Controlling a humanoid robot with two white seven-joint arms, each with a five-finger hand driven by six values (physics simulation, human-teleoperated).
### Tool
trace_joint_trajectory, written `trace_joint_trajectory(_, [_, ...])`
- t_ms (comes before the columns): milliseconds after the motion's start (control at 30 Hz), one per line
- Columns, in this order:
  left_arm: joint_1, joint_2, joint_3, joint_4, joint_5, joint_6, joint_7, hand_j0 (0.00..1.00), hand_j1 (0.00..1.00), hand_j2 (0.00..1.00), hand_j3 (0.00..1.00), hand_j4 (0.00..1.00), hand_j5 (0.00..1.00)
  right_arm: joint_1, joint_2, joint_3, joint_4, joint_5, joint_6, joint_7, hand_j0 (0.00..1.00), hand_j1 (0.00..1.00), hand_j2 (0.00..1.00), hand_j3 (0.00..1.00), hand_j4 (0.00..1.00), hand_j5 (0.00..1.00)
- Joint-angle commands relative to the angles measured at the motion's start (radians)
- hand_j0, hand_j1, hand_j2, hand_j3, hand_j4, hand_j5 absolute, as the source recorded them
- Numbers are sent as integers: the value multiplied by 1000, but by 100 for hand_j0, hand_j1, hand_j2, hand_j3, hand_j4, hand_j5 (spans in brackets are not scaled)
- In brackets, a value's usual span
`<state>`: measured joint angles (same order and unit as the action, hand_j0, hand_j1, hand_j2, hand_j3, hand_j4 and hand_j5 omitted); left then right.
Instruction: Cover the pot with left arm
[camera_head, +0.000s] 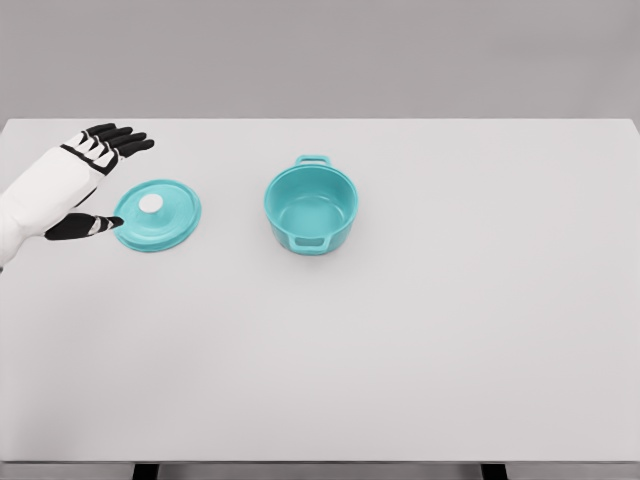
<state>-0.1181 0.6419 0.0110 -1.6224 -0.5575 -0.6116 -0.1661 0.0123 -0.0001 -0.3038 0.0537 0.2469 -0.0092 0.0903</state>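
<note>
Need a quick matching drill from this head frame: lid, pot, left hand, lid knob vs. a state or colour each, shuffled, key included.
Column 1:
1. lid
2. pot
3. left hand
4. lid knob

Column 2:
A. white
B. open, holding nothing, beside the lid
C. lying flat on the table, left of the pot
D. upright, uncovered, empty

Pairs: 1-C, 2-D, 3-B, 4-A

A broad white table (420, 350) fills nearly the whole view, its far edge running straight from left to right. Beyond it stands a plain grey wall (400, 50), evenly lit. Under the near edge, two dark shapes, possibly legs, show.
</note>
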Motion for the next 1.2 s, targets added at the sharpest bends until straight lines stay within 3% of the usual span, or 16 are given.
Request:
trace_joint_trajectory(0, [0, 1, 0, -1, 5, 1, 2, 100, 100, 100, 100, 100, 100, 0, 0, 0, 0, 0, 0, 0, 100, 100, 100, 100, 100, 100])
trace_joint_trajectory(233, [-15, 2, 1, 24, 4, 1, -3, 100, 100, 100, 100, 100, 100, 0, 0, 0, 2, 0, 0, 0, 100, 100, 100, 100, 100, 100])
trace_joint_trajectory(267, [-26, 15, -6, 52, 4, 1, -44, 100, 100, 100, 100, 100, 100, 0, 0, 0, 2, 0, 0, 0, 100, 100, 100, 100, 100, 100])
trace_joint_trajectory(333, [-51, 82, -5, 68, 22, 1, -277, 100, 100, 100, 100, 100, 100, 0, 0, 0, 2, 0, 0, 0, 100, 100, 100, 100, 100, 100])
trace_joint_trajectory(367, [-58, 82, -5, 68, 39, 1, -354, 100, 100, 100, 100, 100, 100, 0, 0, 0, 0, 0, 0, 0, 100, 100, 100, 100, 100, 100])
trace_joint_trajectory(433, [-72, 94, -6, 65, 73, 1, -437, 100, 100, 100, 100, 100, 100, 0, 0, 0, 0, 0, 0, 0, 100, 100, 100, 100, 100, 100])
trace_joint_trajectory(467, [-74, 107, -6, 67, 74, 1, -440, 100, 100, 100, 100, 100, 100, 0, 0, 0, 0, 0, 0, 0, 100, 100, 100, 100, 100, 100])
trace_joint_trajectory(600, [-101, 121, -19, 67, 110, 1, -440, 77, 77, 77, 77, 77, 77, 0, 0, 0, 2, 0, 0, 0, 100, 100, 100, 100, 100, 100])
trace_joint_trajectory(800, [-215, 119, -125, 139, 103, 1, -441, 75, 75, 75, 75, 75, 75, 0, 0, 0, 0, 0, 0, 0, 100, 100, 100, 100, 100, 100])
trace_joint_trajectory(967, [-255, 107, -169, 157, 97, 1, -441, 75, 75, 75, 75, 75, 75, 0, 0, 0, 0, 0, 0, 0, 100, 100, 100, 100, 100, 100])
trace_joint_trajectory(1067, [-322, 101, -241, 223, 96, 1, -441, 74, 74, 74, 74, 74, 74, 0, 0, 0, 0, 0, 0, 0, 100, 100, 100, 100, 100, 100])
trace_joint_trajectory(1167, [-333, 82, -258, 246, 96, 1, -441, 73, 73, 73, 73, 73, 73, 0, 0, 0, 0, 0, 0, 0, 100, 100, 100, 100, 100, 100])
